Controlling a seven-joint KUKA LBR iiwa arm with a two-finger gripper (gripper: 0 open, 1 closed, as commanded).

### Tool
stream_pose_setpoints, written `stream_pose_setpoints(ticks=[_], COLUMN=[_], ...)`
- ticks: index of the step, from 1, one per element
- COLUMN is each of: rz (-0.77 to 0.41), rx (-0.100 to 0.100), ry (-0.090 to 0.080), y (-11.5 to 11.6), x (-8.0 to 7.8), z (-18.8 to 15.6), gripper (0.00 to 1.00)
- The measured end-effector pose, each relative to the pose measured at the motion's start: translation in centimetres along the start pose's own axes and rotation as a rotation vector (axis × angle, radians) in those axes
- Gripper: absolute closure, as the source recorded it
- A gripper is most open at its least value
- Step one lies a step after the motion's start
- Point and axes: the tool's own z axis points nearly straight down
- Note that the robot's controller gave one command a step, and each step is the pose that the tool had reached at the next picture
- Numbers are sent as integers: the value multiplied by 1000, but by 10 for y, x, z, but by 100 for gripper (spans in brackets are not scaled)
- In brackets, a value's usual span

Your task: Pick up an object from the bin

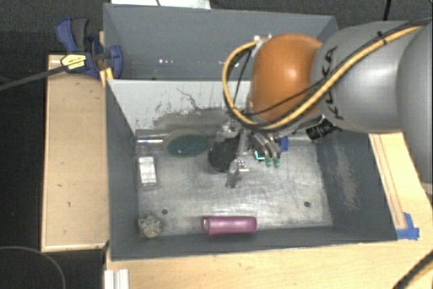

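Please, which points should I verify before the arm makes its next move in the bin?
1. The gripper is inside the bin, near its middle: ok.
2. Whether the black thing, on the view's left of the gripper, touches it: cannot tell.
3. Whether the gripper holds something: cannot tell.
4. The teal oval thing lies apart from the gripper: ok.
5. The purple cylinder, by the near wall, is out of the way: ok.

One purple cylinder (230, 225); one teal oval disc (187, 145); one silver block (147, 170); one grey lump (150, 225).
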Motion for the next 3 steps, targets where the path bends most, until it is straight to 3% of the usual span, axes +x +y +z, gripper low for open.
stream_pose_setpoints(ticks=[1, 2, 3], rz=[248, 250, 145], rx=[-4, -5, -1], ry=[-15, -16, -14], y=[-24, -24, -14], x=[-15, -16, -18], z=[75, 73, -116], gripper=[0, 100, 100])
